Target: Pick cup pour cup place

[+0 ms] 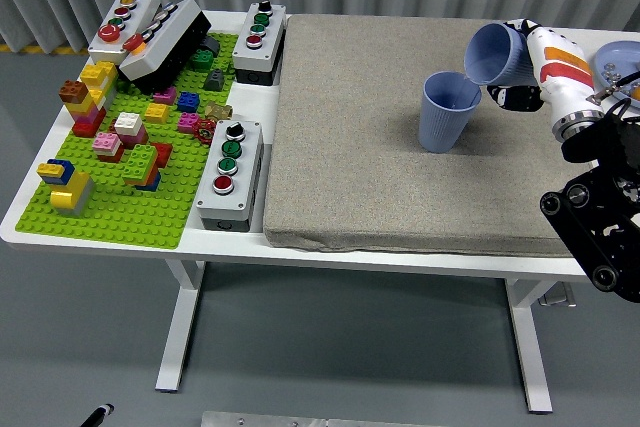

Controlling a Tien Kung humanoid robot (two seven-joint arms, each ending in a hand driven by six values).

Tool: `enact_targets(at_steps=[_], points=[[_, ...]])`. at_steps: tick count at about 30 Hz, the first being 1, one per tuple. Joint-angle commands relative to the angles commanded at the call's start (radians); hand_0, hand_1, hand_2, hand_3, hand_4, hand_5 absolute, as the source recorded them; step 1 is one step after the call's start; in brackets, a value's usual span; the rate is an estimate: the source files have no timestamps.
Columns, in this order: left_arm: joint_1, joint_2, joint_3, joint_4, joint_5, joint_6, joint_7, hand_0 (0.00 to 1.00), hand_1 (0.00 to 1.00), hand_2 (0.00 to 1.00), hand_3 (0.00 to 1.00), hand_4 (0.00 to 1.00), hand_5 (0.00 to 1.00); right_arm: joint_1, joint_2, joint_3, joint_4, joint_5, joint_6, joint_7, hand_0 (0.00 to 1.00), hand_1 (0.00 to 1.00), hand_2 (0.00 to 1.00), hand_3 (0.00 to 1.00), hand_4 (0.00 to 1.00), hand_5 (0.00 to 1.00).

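Tipping hard to the left, the blue cup [497,54] sits in the grip of the right hand [520,65], fingers wrapped around its body so the open mouth faces down and leftward, its lower rim right at the far-right lip of the second blue cup [448,111]. That second cup stands upright on the grey mat [400,137], mouth open to the ceiling, squarely under the pour. Whether anything is coming out of the tilted cup, the view does not reveal. The white and orange forearm [560,72] reaches in from the right edge, with the black arm joints [595,232] hanging lower at the right over the counter's near corner. Just behind the wrist, at the far right edge, a blue plate [622,59] with small metal bits on it peeks into view. Over on the left side of the white counter [300,247], well apart from the action, lies a green brick baseplate [120,207] crowded with coloured building blocks, and around it sit grey button boxes: one at the far left corner [124,20], one near the mat's far corner [259,40], one beside the mat's near edge [230,172]. A black button box [165,44] leans tilted across the baseplate's far end.
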Motion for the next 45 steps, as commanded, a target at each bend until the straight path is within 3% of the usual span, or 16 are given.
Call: enact_targets(at_steps=[45], points=[[0.0,0.004,-0.008,0.0,0.006,0.001,0.002,0.836,0.818,0.878,0.81,0.639,0.998,0.039,-0.055,-0.125,-0.039,-0.062,-0.086,-0.016,0.828,0.637,0.509,0.609,0.681,0.06]])
